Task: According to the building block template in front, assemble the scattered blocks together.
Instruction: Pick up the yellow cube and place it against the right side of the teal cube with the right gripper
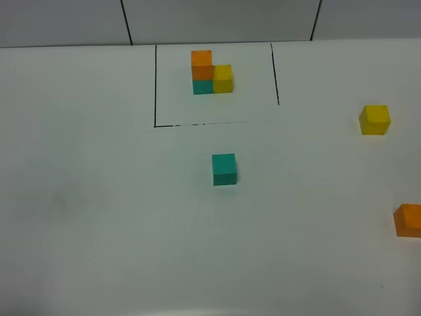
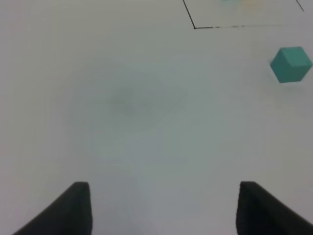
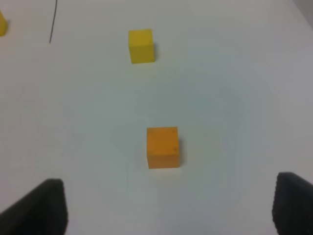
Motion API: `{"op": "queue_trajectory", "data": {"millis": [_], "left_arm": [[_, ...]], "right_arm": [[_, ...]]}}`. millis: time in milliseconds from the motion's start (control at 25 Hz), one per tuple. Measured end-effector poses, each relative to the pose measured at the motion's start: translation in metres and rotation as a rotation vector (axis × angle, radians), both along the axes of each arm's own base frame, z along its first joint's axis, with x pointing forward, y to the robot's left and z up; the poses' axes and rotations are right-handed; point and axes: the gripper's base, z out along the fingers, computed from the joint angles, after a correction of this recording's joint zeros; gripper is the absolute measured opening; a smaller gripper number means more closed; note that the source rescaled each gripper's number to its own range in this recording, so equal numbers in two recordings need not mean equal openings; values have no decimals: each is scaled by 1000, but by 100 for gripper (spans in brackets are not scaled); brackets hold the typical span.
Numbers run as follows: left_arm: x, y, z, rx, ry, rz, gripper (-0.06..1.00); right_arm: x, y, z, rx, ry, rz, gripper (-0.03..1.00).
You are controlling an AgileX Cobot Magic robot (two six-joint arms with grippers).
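The left gripper (image 2: 164, 186) hangs over bare white bench (image 1: 99, 217), its two dark fingers set well apart with nothing between them. Further right, at the back of the bench, the building block template (image 1: 212, 74) stands inside a black outline (image 1: 155, 85) (orange on top of teal, yellow at the right side). Just in front of that outline the teal cube (image 1: 224, 169) sits alone near the middle of the bench, well apart from the left gripper. Far to the right lies the yellow cube (image 1: 375, 120). Nearer the front is the orange cube (image 1: 409, 220), cut by the edge of the high view. The right gripper (image 3: 171, 178) hovers with its fingers spread wide and empty, the orange cube just ahead of the gap and the yellow cube beyond it.
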Motion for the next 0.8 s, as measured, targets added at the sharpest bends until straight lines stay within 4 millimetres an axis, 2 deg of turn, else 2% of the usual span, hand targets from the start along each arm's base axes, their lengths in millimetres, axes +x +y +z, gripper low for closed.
{"op": "queue_trajectory", "data": {"millis": [400, 800], "left_arm": [[0, 0, 0, 1, 1, 24, 24], [0, 0, 0, 1, 1, 24, 22]], "right_arm": [[0, 0, 0, 0, 0, 0, 76], [0, 0, 0, 0, 0, 0, 76]]}}
